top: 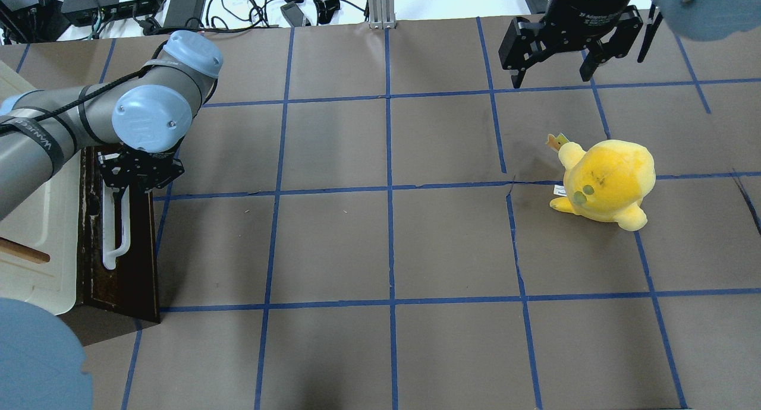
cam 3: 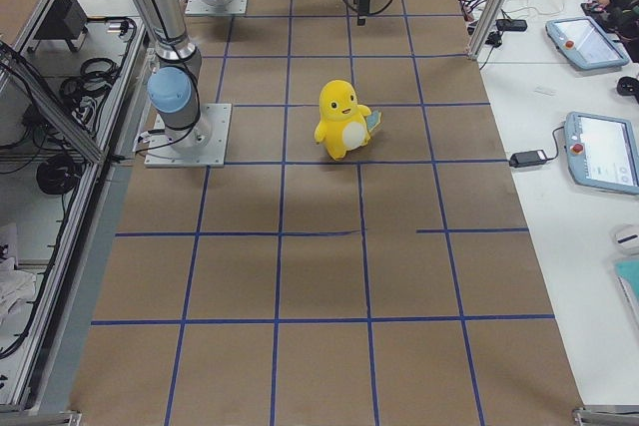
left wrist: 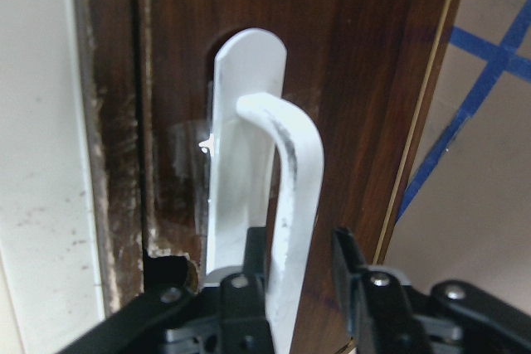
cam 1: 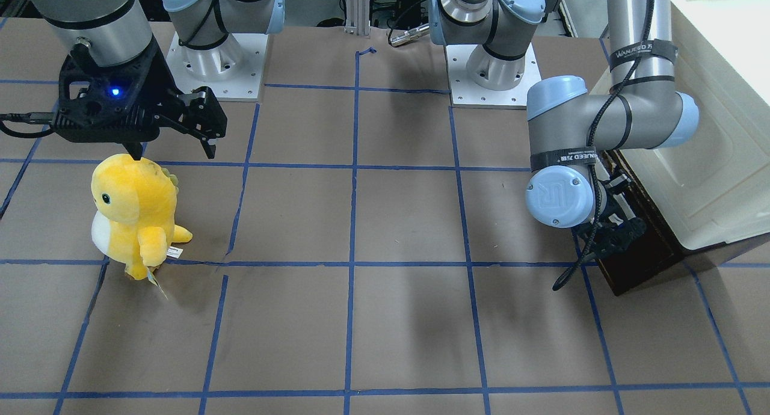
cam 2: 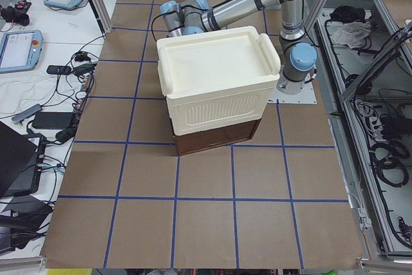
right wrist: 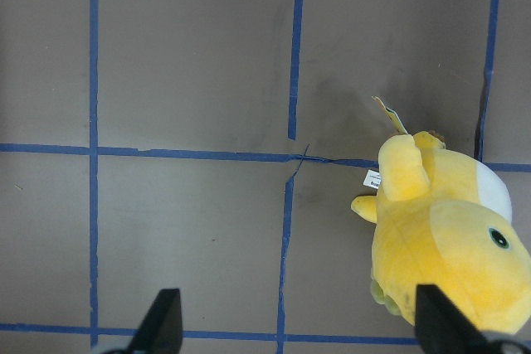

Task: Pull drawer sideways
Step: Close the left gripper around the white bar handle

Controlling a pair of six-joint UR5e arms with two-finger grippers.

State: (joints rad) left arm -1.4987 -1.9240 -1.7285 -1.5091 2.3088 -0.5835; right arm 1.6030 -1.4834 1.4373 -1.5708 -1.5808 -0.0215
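The drawer (top: 140, 249) has a dark brown wooden front and sits at the bottom of the cream-white cabinet (top: 35, 220) at the table's left end. It also shows in the front-facing view (cam 1: 643, 264) and the exterior left view (cam 2: 215, 136). Its long white bar handle (top: 113, 232) runs along the front. My left gripper (top: 122, 181) is at the handle's far end. In the left wrist view my left gripper (left wrist: 303, 263) has a finger on each side of the white bar (left wrist: 290, 172), closing on it. My right gripper (top: 550, 80) is open and empty, above the far right of the table.
A yellow plush toy (top: 606, 181) stands on the right half of the table, just in front of my right gripper (cam 1: 173, 153); it also shows in the right wrist view (right wrist: 448, 238). Blue tape lines grid the brown table surface (top: 386, 243).
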